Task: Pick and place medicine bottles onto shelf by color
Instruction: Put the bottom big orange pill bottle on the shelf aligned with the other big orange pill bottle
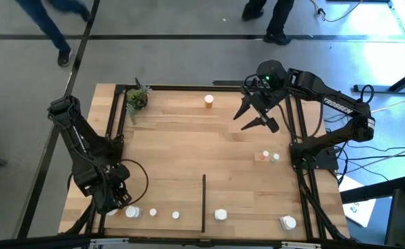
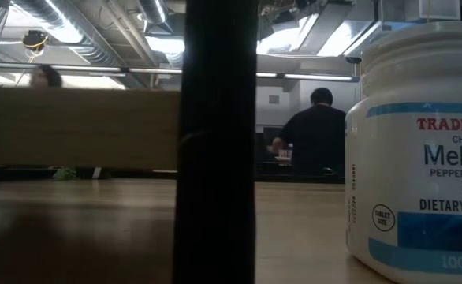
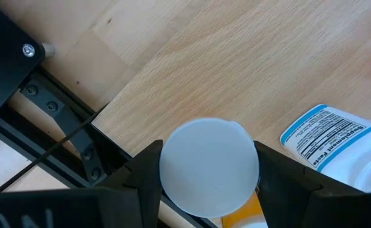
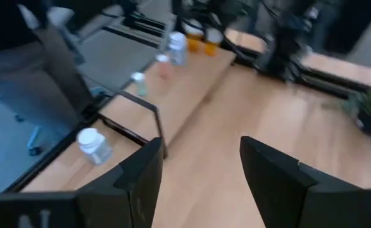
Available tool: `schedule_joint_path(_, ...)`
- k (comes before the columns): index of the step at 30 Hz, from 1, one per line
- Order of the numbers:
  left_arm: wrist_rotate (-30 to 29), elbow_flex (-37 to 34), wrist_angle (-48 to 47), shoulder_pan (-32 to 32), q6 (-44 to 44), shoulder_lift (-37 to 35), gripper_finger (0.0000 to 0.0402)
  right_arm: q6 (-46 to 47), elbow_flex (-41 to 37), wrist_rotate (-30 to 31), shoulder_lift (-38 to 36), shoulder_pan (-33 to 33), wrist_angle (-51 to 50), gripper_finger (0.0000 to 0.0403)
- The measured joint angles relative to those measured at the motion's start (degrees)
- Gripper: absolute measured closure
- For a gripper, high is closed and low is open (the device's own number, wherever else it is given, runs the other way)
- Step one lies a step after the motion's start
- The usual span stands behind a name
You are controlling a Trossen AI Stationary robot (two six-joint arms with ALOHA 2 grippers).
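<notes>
Left hand [image 3: 207, 190] is down in the lower left of the shelf [image 1: 189, 149], clamped on an orange bottle [image 3: 209, 166] by its white cap. Right hand [image 1: 254, 114], upper right, hangs open holding nothing. More bottles [image 1: 220, 215] line the bottom edge.

White-capped medicine bottles [image 1: 220, 215] are stood along the near edge of the light-wood shelf [image 1: 189, 149], on both sides of its black divider strip [image 1: 203, 202]; an orange bottle [image 1: 209, 102] is set upright at the far edge.

Left gripper [image 3: 209, 190] clamps orange bottle [image 3: 209, 166]; white bottle [image 3: 337, 145] standing beside.
</notes>
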Motion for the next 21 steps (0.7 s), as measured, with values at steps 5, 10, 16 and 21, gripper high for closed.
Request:
schedule_joint_path(5,0.02,0.00,0.00,0.00,0.00,0.00,0.0214,-1.84,0.00,0.59,0.02,-0.02,0.00,0.0190)
schedule_joint_path(10,0.26,0.00,0.09,0.00,1.68,0.00,0.0214,-1.88,0.00,0.61,0.02,-0.02,0.00,0.0190)
schedule_joint_path(16,0.25,0.00,0.11,0.00,1.99,0.00,0.0214,-1.88,0.00,0.68,0.02,-0.02,0.02,0.0190)
schedule_joint_path(21,0.25,0.00,0.11,0.00,2.20,0.00,0.0214,-1.86,0.00,0.74,0.02,-0.02,0.02,0.0190)
